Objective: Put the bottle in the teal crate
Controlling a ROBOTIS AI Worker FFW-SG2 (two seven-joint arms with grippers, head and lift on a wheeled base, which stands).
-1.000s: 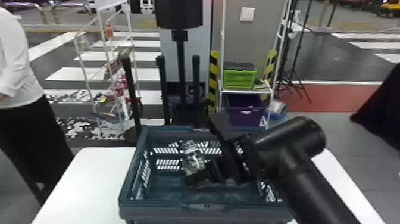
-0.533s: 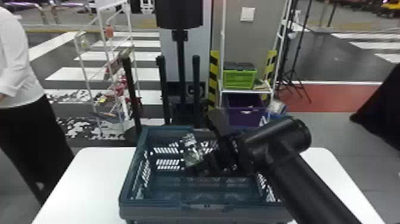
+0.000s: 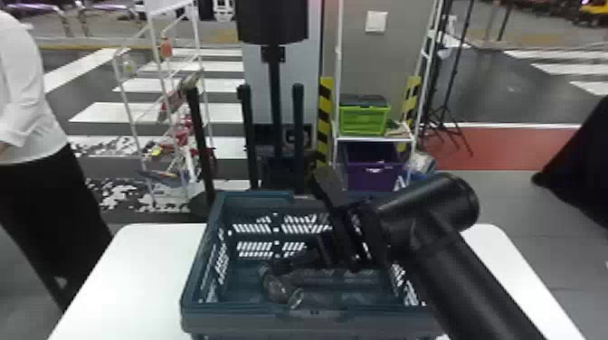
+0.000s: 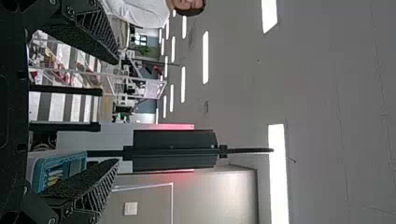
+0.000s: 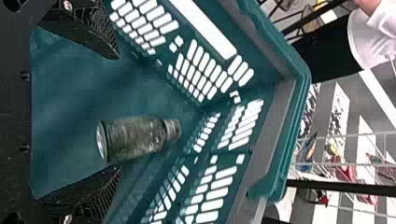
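1. The bottle (image 5: pixel 135 137) is inside the teal crate (image 3: pixel 253 318), just beyond the right gripper's fingertips. Whether it has fully settled cannot be told.
2. The right gripper (image 5: pixel 116 112) has its fingers spread wide, gripping nothing. By the head view's clock, its arm enters from five o'clock.
3. The step seems to be letting go and backing out. The robot would do well to keep that spread, lift straight up until both fingers clear the rim, then withdraw towards four o'clock. Closing early or sweeping sideways could nudge the bottle or snag a slotted wall.
4. The bottle looks clear and glossy, a rounded cylinder narrowing to a ridged neck; the crate looks like moulded plastic, smooth-floored, its walls pierced by rounded slots.
5. The smooth white table (image 3: pixel 113 276) shows at the crate's nine o'clock.
6. The left gripper (image 4: pixel 114 111) is wide and empty, apart from the crate.
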